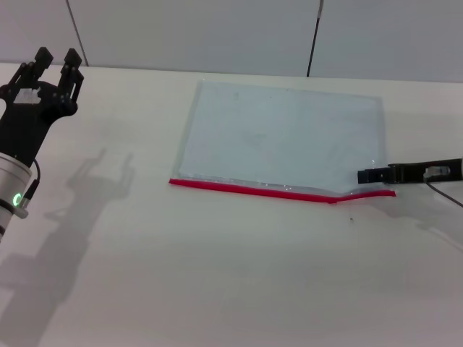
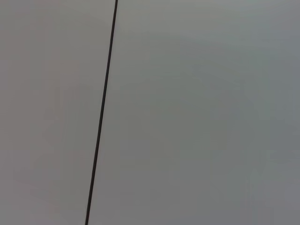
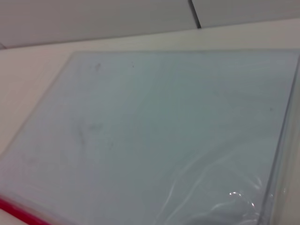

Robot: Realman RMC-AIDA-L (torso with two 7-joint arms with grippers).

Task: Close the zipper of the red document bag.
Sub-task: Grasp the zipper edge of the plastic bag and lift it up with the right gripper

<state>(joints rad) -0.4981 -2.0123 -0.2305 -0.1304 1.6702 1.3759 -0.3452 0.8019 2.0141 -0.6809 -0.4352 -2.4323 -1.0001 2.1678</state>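
Note:
The red document bag (image 1: 282,137) lies flat on the white table, a translucent pale blue-grey pouch. Its zipper (image 1: 246,189) is a thin red strip along the near long edge, kinked and slightly raised at its right end. My right gripper (image 1: 370,176) reaches in low from the right and is part open at the bag's near right corner, just above the zipper's end. The right wrist view is filled by the bag (image 3: 164,131), with a bit of zipper (image 3: 14,211) at one corner. My left gripper (image 1: 58,59) hangs open above the table's far left, well away from the bag.
The white table (image 1: 217,275) stretches wide in front of the bag and to its left. A grey panelled wall (image 1: 217,29) with a dark seam (image 1: 313,36) stands behind. The left wrist view holds only that wall (image 2: 197,112).

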